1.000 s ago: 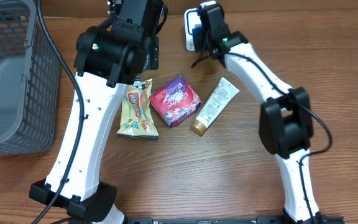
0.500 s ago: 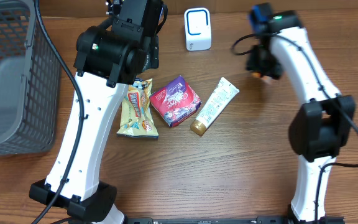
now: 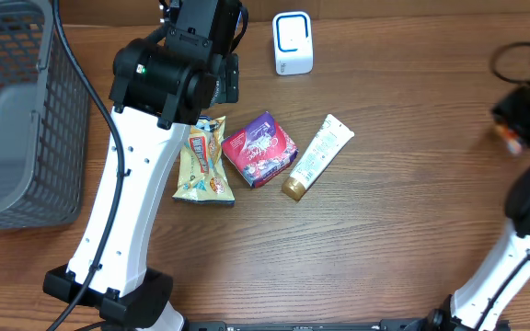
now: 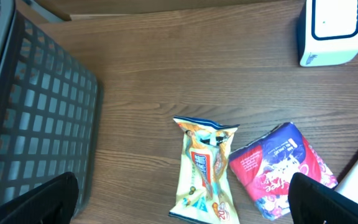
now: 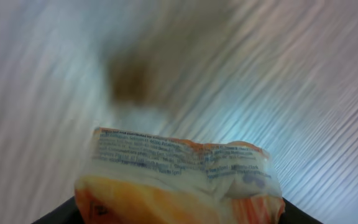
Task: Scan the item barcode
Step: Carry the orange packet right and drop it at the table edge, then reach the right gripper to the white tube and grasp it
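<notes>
- Wooden tabletop (image 3: 357,239) fills the overhead view.
- Grey mesh basket (image 3: 17,110) sits at the 9 o'clock edge.
- Left arm (image 3: 132,184) reaches from 7 o'clock toward 12 o'clock. Its end effector (image 4: 180,186) is spread wide and empty, hanging above the bag.
- Right arm (image 3: 500,271) rises along the 3 o'clock edge. Its end effector (image 3: 512,133) holds an orange packet (image 5: 179,174), with the printed white end showing in the wrist view. The background there is blurred.
- Pink box (image 3: 260,149) lies near the centre, between the bag and the tube.
- Yellow snack bag (image 3: 203,164) lies just beside the box at its 9 o'clock, partly under the left arm.
- White tube (image 3: 317,156) lies tilted at the box's 3 o'clock, gold cap toward 7 o'clock.
- White scanner (image 3: 293,43) stands at 12 o'clock, well apart from the packet.
</notes>
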Action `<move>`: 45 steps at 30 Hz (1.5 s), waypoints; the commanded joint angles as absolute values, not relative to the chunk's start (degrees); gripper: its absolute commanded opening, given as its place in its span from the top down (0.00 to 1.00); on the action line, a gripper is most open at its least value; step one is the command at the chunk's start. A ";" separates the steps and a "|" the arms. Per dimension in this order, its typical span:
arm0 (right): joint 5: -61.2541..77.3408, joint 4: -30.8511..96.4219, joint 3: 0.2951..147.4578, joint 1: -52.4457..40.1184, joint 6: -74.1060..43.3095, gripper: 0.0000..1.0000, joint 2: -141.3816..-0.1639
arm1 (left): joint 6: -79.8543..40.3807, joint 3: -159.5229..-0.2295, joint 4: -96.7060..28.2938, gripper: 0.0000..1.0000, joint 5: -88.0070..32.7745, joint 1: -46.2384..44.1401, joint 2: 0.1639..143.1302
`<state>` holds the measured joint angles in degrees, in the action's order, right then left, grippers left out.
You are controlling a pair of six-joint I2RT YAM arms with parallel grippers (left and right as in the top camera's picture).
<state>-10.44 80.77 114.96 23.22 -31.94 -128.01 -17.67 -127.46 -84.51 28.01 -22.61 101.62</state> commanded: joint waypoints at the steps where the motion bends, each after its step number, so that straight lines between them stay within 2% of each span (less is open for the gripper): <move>1: -10.90 77.52 108.90 28.69 -31.46 0.36 -127.42 | -18.46 -127.96 -84.68 0.00 26.96 -22.52 100.92; 4: -10.83 73.65 103.26 33.39 -31.46 0.32 -127.42 | -18.44 -127.98 -84.86 0.00 27.00 -22.50 100.92; 5: -10.39 73.03 102.13 34.72 -31.44 0.22 -127.42 | -18.39 -127.96 -84.90 0.00 27.22 -22.50 100.92; 6: -9.76 72.69 101.60 35.75 -31.48 0.17 -127.42 | -18.28 -127.96 -84.93 0.00 27.24 -22.50 100.92; 8: -7.22 72.34 101.47 37.91 -31.46 0.00 -127.42 | -18.17 -127.96 -84.93 0.01 27.24 -22.50 100.92; 14: -4.47 79.48 110.59 43.51 -31.44 0.00 -127.28 | -18.22 -127.98 -83.55 0.00 27.83 -22.50 100.88; 19: 4.38 92.07 129.75 45.12 -26.96 0.00 -126.98 | -18.22 -127.98 -80.68 0.00 29.15 -22.31 99.79; 22: 12.12 97.08 141.91 42.28 -22.41 0.00 -126.23 | -17.80 -128.01 -79.35 0.00 29.15 -20.71 98.91; 26: 16.08 97.06 143.11 34.37 -23.40 0.00 -122.45 | -18.02 -128.01 -80.82 0.00 28.95 -17.58 98.39; 31: 15.42 97.06 141.95 19.18 -30.13 0.00 -121.97 | -21.37 -128.01 -83.18 0.00 28.86 -13.54 97.27; 37: 4.64 97.01 138.34 -0.49 -40.45 0.00 -123.42 | -23.22 -127.98 -85.62 0.00 28.69 -10.39 96.95; 45: 4.10 87.74 120.53 -16.86 -48.95 0.00 -124.55 | -23.38 -127.98 -85.97 0.00 28.49 -9.72 96.99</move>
